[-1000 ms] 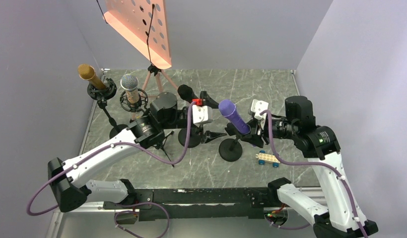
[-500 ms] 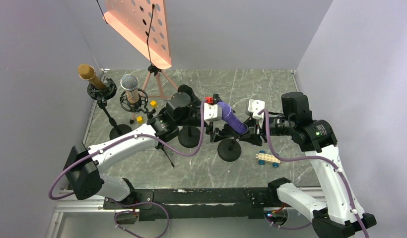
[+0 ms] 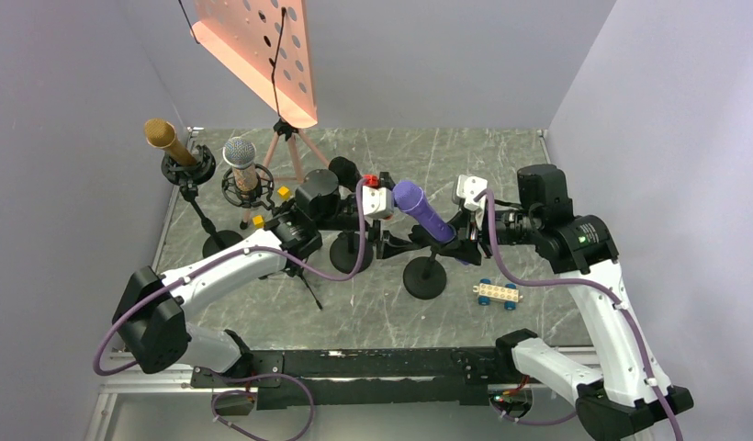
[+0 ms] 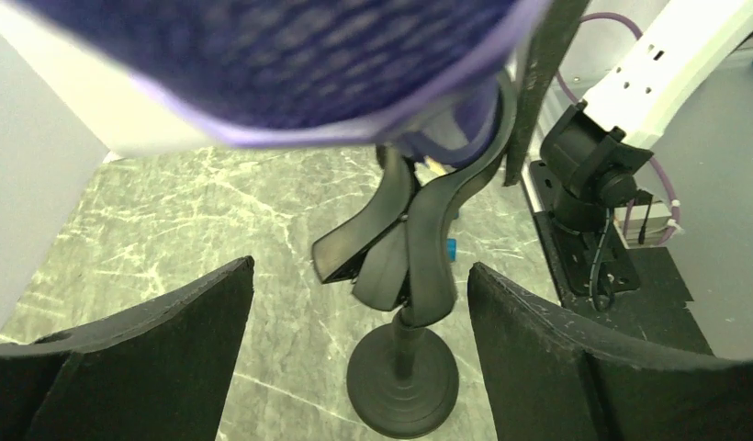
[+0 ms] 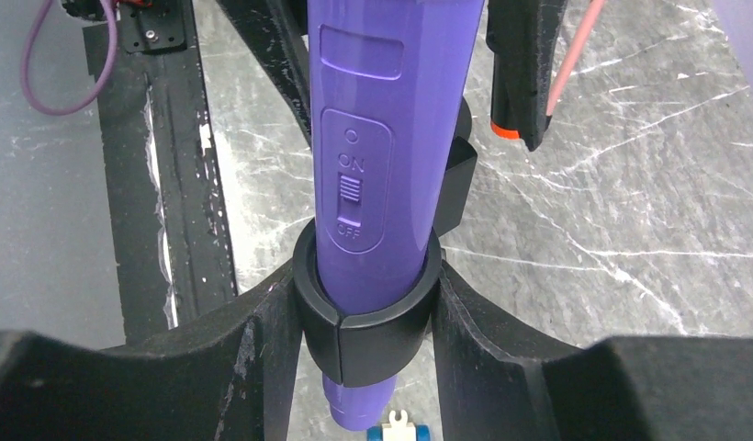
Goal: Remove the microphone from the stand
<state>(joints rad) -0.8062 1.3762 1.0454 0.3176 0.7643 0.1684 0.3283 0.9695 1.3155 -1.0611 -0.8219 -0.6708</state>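
Purple mic (image 3: 426, 216) sits in the centre stand (image 3: 425, 277), one of four mics. Right gripper (image 5: 365, 294) clamps its clip (image 5: 368, 344). Left gripper (image 4: 361, 268) gapes wide at 9 o'clock. Room to move at 12; toy block (image 3: 497, 293) at 4.

The left arm (image 3: 217, 271) reaches from its base at the near edge of the table (image 3: 501, 165) toward the middle, forearm low and wrist turned to the right. The left gripper (image 4: 359, 266) has its jaws spread wide, with neither finger (image 4: 171, 340) touching anything. The right arm (image 3: 621, 312) rises from the near right corner, bends sharply at the elbow and stretches leftward, wrist about level. The right gripper (image 5: 365, 303) is half closed, and its fingers (image 5: 263, 331) press against both sides of the black clip (image 5: 368, 354).
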